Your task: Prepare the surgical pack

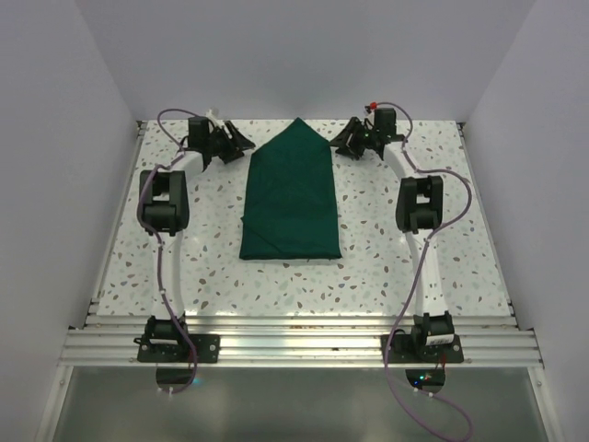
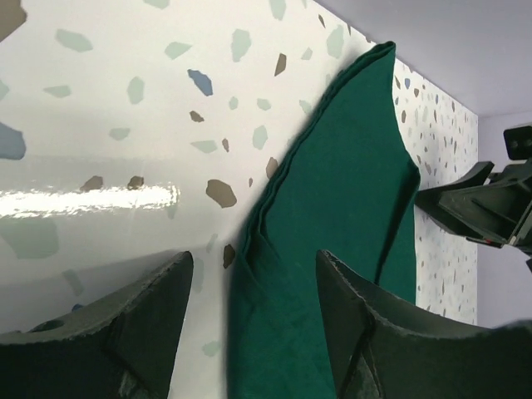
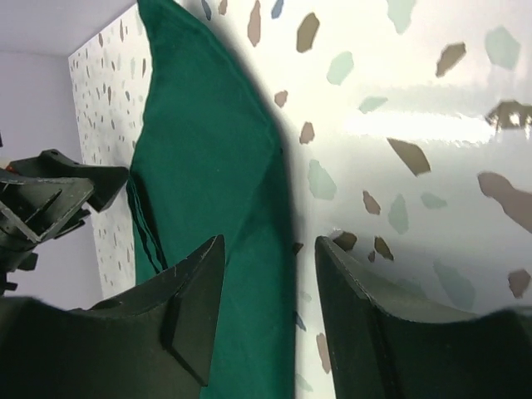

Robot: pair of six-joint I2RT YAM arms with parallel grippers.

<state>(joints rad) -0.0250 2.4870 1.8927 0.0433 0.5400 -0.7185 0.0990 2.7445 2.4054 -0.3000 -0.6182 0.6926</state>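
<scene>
Left claw [image 1: 239, 143] stands open near the table's [image 1: 460, 239] far edge, 1 dark finger over the pack [image 1: 290, 198] and 1 over bare tabletop, clamping nothing. Right claw [image 1: 343, 145] is open too, straddling the opposite slanting edge in the same way. The pack lies flat in the middle of the table: dark green matte cloth folded to a long 5-sided shape, its point toward the far edge and its straight end toward the near edge. Stacked layers show along its folds in the wrist views. The tabletop is glossy white, speckled with grey, brown and blue chips. Ribbed aluminium rails [image 1: 304, 345] run along the near edge. Purple cables [image 1: 167, 267] trail along both arms. Plain pale walls [image 1: 55, 184] close in 3 sides.
</scene>
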